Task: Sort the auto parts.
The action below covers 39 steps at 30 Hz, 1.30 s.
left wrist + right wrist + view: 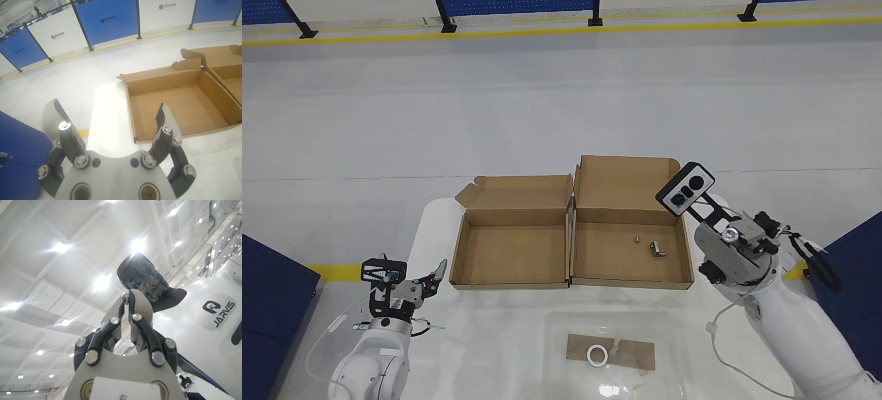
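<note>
Your right hand (127,300) pinches the small silver metal part aloft — lower it into the one-o'clock box (612,252) next; left hand (111,113) spread.

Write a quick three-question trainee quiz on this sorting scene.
1. True or false: the left gripper is shut on a part.
2. What does the right gripper hold? A) a wrench B) a small silver metal part C) nothing
3. Fill in: the small metal parts lie in the cardboard box on the robot's ___ side.
Key: 1 false, it is open and empty. 2 B. 3 right.
</note>
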Tool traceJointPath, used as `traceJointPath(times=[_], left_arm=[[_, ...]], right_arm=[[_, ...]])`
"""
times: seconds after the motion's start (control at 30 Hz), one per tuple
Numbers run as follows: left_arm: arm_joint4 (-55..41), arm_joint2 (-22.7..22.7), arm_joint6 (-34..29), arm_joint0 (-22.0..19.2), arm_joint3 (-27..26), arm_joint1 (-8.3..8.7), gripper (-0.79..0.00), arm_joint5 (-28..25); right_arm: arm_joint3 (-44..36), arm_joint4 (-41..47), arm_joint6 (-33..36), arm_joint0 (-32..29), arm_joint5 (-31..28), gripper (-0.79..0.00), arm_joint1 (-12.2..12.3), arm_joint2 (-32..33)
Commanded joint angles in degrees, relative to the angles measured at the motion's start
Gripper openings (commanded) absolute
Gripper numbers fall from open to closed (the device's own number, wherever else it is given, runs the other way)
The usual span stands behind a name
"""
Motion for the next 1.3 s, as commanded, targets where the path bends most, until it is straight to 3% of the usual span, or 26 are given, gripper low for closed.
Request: traceJointPath(times=[0.0, 0.67, 1.27], left_arm=[[0.0, 0.0, 0.0, 0.0, 0.0, 0.0, 0.0, 0.0], [0.0, 0.0, 0.0, 0.0, 0.0, 0.0, 0.0, 0.0], [0.0, 0.0, 0.0, 0.0, 0.0, 0.0, 0.0, 0.0]], right_arm=[[0.0, -0.2, 0.0, -0.2, 0.2, -0.785, -0.2, 0.2], [0.0, -7.9, 0.0, -1.6, 2.7, -0.785, -1.4, 3.7], [-2.6, -4.9, -0.3, -1.9, 5.2, -0.785, -2.9, 4.6]])
